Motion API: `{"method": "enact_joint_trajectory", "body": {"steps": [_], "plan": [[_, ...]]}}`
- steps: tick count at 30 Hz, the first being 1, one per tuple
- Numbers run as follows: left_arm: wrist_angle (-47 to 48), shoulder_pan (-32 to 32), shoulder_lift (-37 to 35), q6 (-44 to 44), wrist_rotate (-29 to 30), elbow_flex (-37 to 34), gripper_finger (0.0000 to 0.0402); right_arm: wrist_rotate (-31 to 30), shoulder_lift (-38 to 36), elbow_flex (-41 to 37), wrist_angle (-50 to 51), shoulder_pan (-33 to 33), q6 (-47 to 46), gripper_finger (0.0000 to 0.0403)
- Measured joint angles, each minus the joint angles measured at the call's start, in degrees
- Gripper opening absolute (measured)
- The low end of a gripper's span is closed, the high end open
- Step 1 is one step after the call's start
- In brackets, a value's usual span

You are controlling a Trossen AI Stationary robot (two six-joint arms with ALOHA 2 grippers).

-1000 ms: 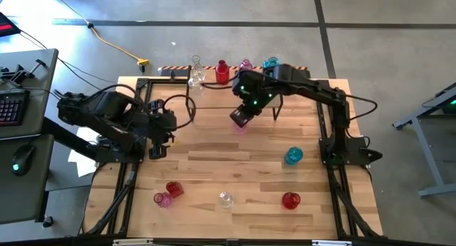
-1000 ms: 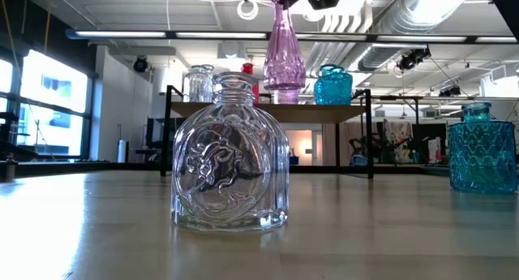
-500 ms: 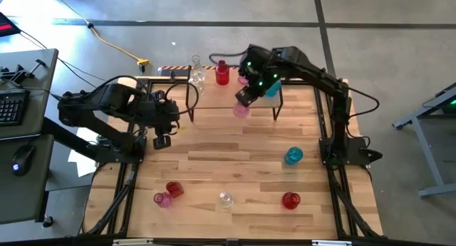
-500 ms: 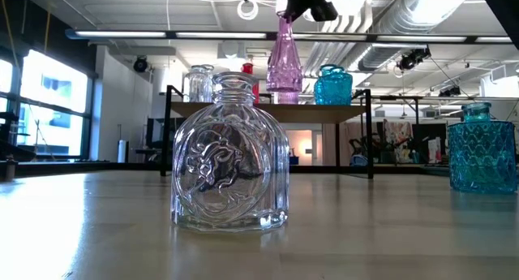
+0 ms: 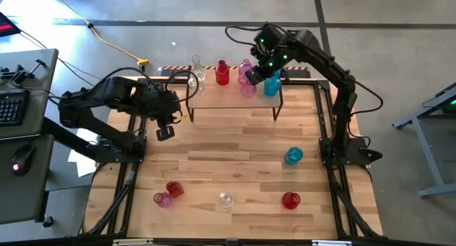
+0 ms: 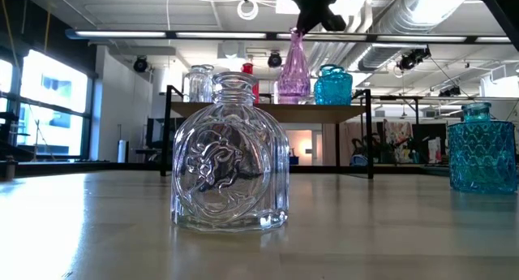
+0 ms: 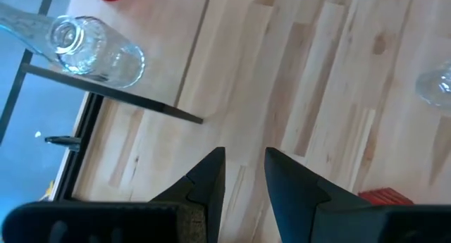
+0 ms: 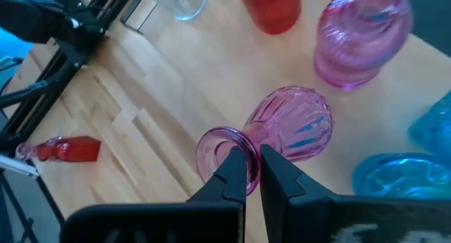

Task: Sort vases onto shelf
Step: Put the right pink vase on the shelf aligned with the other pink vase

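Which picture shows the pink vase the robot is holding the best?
The right wrist view: the pink vase fills it, its rim pinched by the right end effector. The low view shows it far off, the high view tiny; the left wrist view misses it.

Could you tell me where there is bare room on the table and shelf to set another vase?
Table: bare between the shelf and the front vases. The shelf's front strip is bare; its back edge is crowded with vases, and the right gripper holds a pink vase there.

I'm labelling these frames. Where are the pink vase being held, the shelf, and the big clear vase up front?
pink vase [image 8: 296, 127], right wrist view, ribbed body.
shelf [image 6: 324, 112], low view, board's front edge.
clear vase [image 6: 229, 178], low view, embossed front.
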State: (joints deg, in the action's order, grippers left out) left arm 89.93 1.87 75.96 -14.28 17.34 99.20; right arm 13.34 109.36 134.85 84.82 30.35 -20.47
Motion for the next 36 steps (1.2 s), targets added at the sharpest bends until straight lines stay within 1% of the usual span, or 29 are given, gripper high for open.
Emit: {"method": "enact_joint_trajectory", "body": {"steps": [7,18,27,36], "plan": [[-0.24,-3.03,0.00,0.00,0.00,0.00,0.0091,0.36,0.19,0.00,-0.42,1.54,2.35,0.0000],[-1.47,-6.38,0.00,0.00,0.01,0.00,0.0091,0.58,0.50,0.00,-0.95,1.50,2.97,0.0000],[-2.86,-6.80,0.00,-0.02,-0.07,-0.02,0.0091,-0.16,1.64,-0.02,-1.79,0.00,3.02,0.0000],[-2.81,-6.76,0.00,-0.04,-0.17,-0.02,0.0091,-1.74,2.15,-0.02,-1.58,0.02,2.99,0.0000]]}}
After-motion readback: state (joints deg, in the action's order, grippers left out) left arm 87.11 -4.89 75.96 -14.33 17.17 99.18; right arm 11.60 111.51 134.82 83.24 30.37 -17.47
